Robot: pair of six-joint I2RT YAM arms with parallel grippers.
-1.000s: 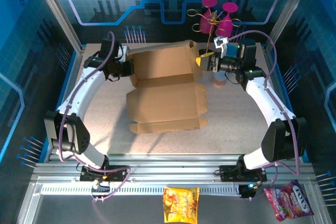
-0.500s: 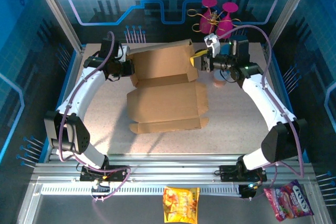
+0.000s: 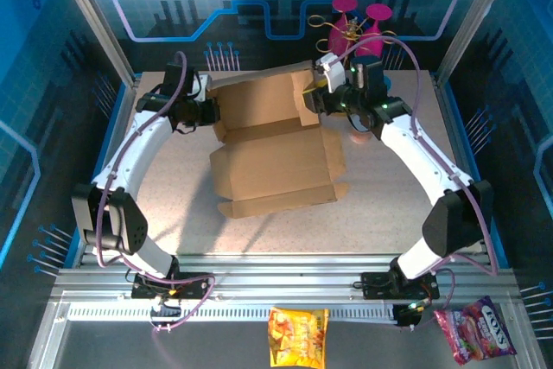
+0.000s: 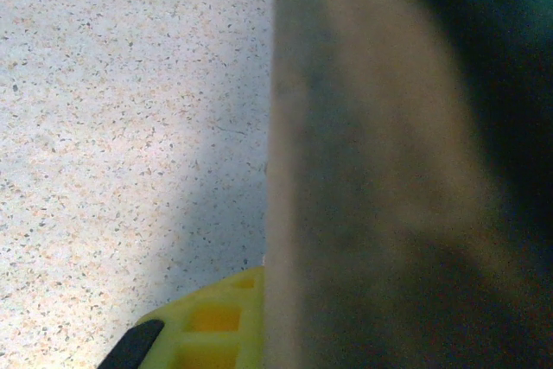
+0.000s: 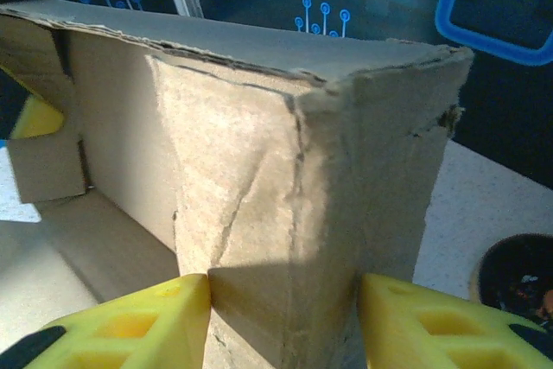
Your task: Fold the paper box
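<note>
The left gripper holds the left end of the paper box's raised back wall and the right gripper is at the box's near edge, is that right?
Not quite: the right gripper is at the far right corner of the paper box, straddling the raised wall's end; the top view shows it.

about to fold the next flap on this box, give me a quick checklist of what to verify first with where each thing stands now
1. Grip of the left pincer on the left end of the paper box: ok, shut on the raised back panel.
2. Placement of the right pincer: ok, its yellow fingers sit either side of the folded right corner.
3. Right pincer actually clamped: cannot tell.
4. Front flaps folded up: not ok, they lie flat on the table.
5. The dark round container clear of the corner: ok, apart from the cardboard.
</note>
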